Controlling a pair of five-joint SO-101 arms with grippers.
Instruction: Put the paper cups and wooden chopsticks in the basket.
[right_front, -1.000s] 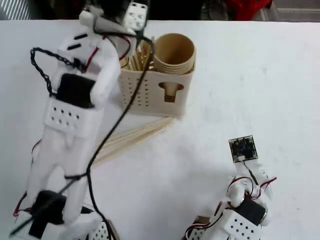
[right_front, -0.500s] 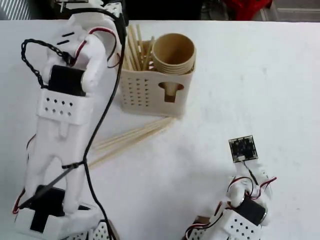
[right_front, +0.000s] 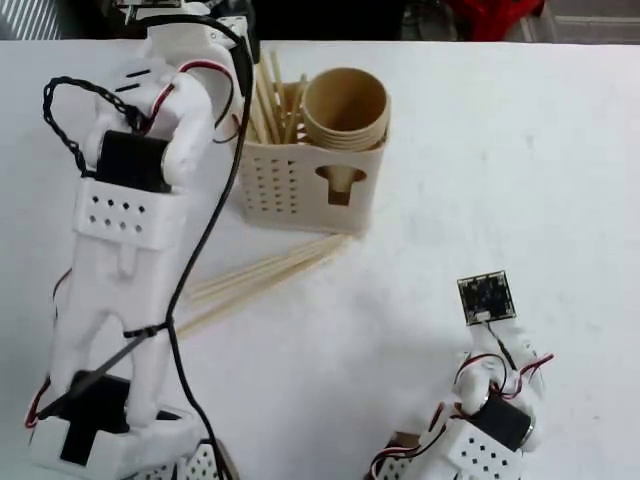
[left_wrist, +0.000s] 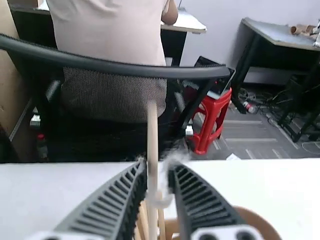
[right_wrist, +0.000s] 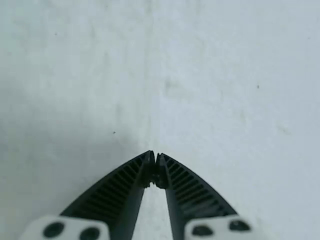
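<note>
The basket stands on the far part of the white table, left of centre. Its right compartment holds the stacked paper cups, upright and nested. Its left compartment holds the standing chopsticks, which fan out above the rim and lean toward the far side.

The loose chopsticks lie flat on the table on the near side of the basket. The bundle runs from the basket's near right corner down toward the near left, where its end passes beside the left arm. That arm stretches from the near left edge up to the far edge, alongside the basket's left wall.

The left gripper hovers above the basket's left compartment with its jaws only narrowly parted. A single chopstick rises upright between them, lying against one finger — the gap is a little wider than the stick, so it is not pinched.

The right arm sits folded at the near right, well apart from the basket. The right gripper points at bare table, its fingertips pressed together and holding nothing.
</note>
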